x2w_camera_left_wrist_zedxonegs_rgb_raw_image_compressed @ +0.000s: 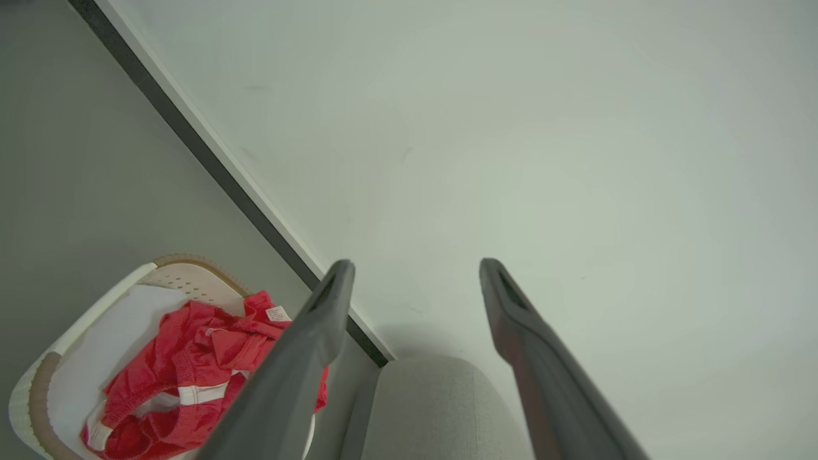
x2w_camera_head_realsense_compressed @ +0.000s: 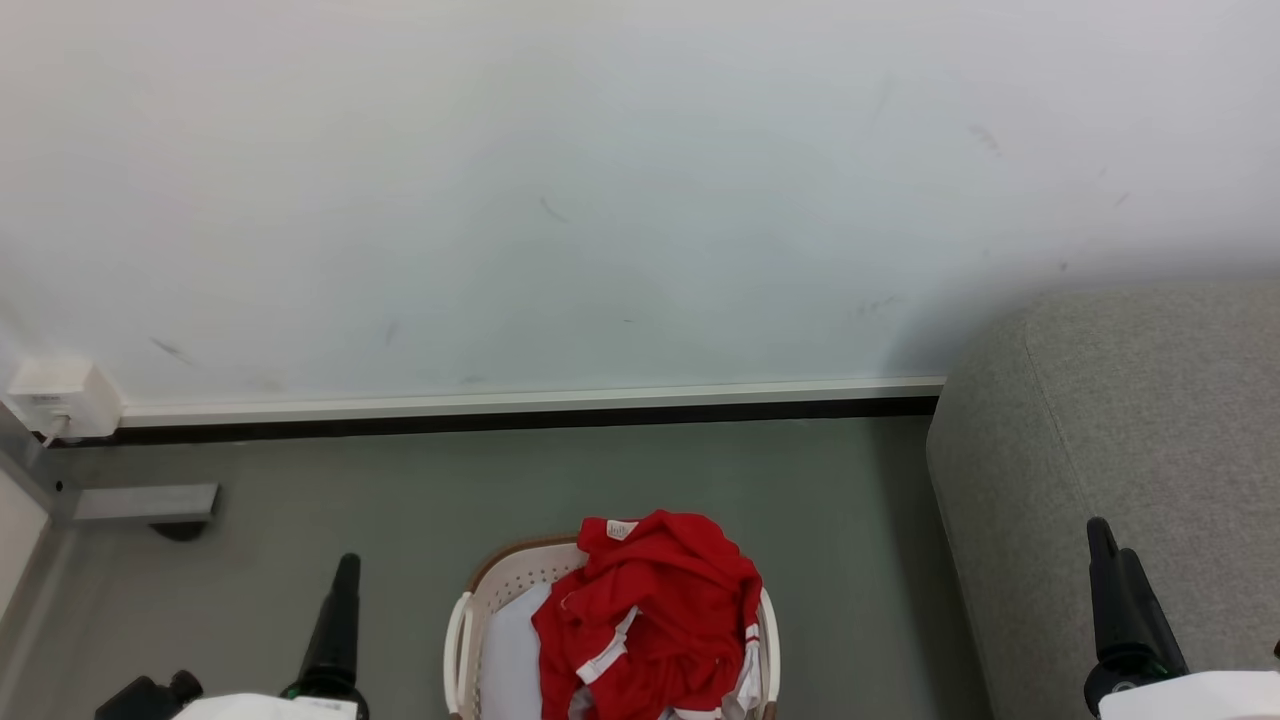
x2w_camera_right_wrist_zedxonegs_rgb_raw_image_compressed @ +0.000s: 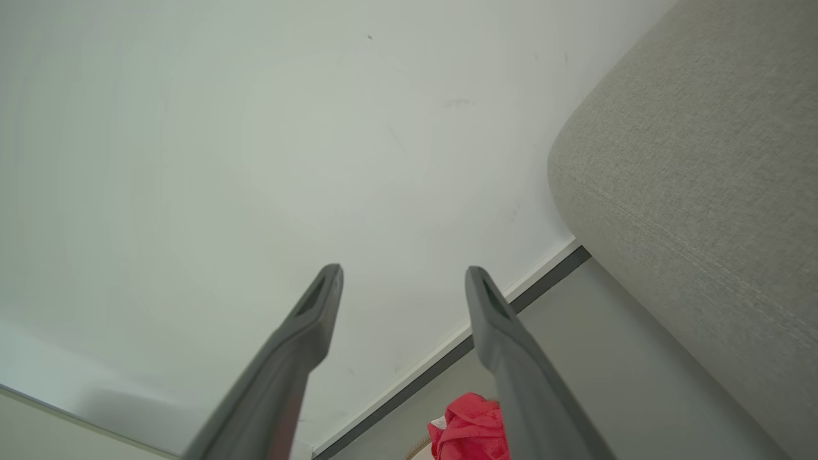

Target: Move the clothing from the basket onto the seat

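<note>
Left claw: the left gripper is holding its 2 dark fingers spread wide, pinching nothing; it is hanging in the air to the left of the basket, apart from it, and pointing toward the wall.
Right claw: the right gripper is also standing spread wide with nothing between its fingers; in the head view it is hovering in front of the seat's near side, well to the right of the basket.
Clothing: the clothing is lying bunched in the basket, filling its right part and heaping above the rim; white stripes are showing among the red folds, and a small white neck label is sitting at the far edge of the pile.
Basket: the basket is standing on the floor between the 2 grippers, its white liner showing bare on the left side.
Seat: the seat is standing at the right, against the wall, apart from the basket; no garment is lying on the part in view.
Wall edge: a pale skirting strip is running along the wall's foot, and a white box is sitting at its left end.
</note>
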You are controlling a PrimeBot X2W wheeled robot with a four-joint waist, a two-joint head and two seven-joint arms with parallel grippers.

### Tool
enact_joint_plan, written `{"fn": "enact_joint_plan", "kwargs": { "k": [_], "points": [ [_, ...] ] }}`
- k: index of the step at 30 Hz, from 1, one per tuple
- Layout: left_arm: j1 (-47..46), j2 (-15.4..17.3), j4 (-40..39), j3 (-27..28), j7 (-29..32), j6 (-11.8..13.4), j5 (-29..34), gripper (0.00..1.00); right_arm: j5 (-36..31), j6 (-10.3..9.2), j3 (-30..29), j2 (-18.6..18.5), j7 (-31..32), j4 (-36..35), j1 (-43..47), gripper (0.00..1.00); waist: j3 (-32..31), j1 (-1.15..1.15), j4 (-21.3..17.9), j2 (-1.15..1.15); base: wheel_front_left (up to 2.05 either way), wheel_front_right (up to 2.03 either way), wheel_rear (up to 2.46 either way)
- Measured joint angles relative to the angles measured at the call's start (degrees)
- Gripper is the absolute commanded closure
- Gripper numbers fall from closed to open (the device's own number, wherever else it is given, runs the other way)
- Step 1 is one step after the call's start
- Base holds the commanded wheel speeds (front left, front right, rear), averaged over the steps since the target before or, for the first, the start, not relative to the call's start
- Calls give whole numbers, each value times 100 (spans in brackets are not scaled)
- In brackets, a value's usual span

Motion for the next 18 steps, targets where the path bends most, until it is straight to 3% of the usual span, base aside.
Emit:
{"fn": "enact_joint_plan", "kwargs": {
  "k": [18],
  "points": [
    [132, 2, -187, -134, -353, 222, 2104, 0, -1808, 0, 279, -87, -352, -136, 88, 0, -8, 0, -31, 0, 0, 0, 0]
  ]
}}
